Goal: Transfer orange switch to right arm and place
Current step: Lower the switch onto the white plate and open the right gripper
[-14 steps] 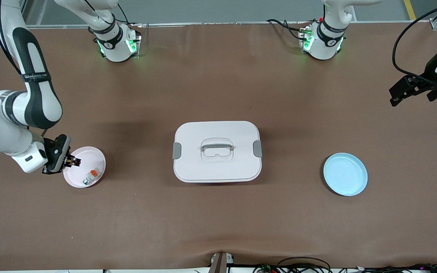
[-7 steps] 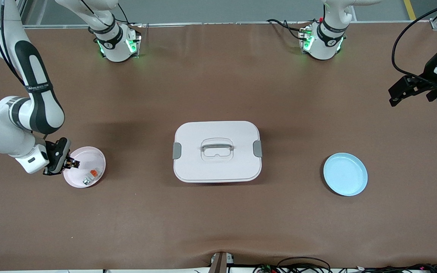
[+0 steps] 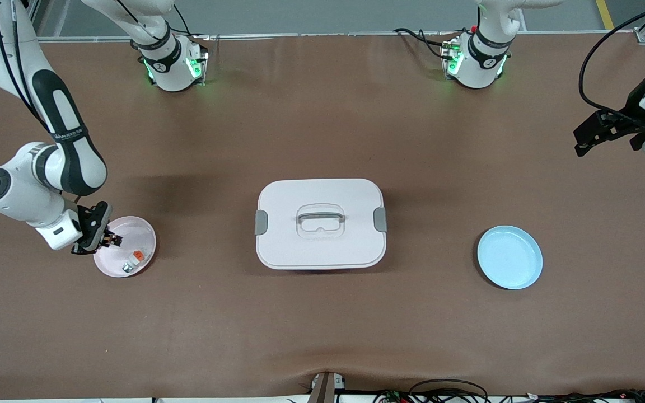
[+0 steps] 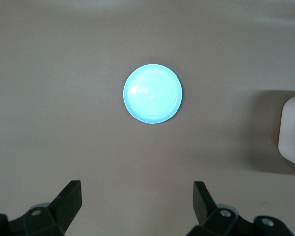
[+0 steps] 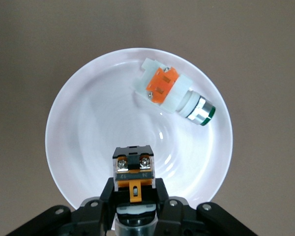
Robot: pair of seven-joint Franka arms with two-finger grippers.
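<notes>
My right gripper [image 3: 111, 241] is shut on the orange switch [image 3: 113, 240], a small black block with an orange face. It hangs over the rim of the pale pink plate [image 3: 139, 226] at the right arm's end of the table. The right wrist view shows the orange switch [image 5: 133, 172] clamped between the fingers of the right gripper [image 5: 133, 192], above the plate [image 5: 88, 128]. Whether it touches the plate I cannot tell. My left gripper [image 3: 579, 143] waits open, high over the left arm's end of the table. Nothing lies between the jaws of the left gripper [image 4: 137, 191].
A whitish-grey part with an orange top [image 3: 134, 259] lies in the pink plate; the part [image 5: 173, 94] also shows in the right wrist view. A white lidded box [image 3: 320, 224] stands mid-table. A blue plate [image 3: 510, 257] sits toward the left arm's end, with the blue plate [image 4: 153, 93] under the left wrist.
The right arm's wrist and elbow have swung toward the table's middle, while its gripper stays over the pink plate's rim with the switch. The left arm has not moved.
</notes>
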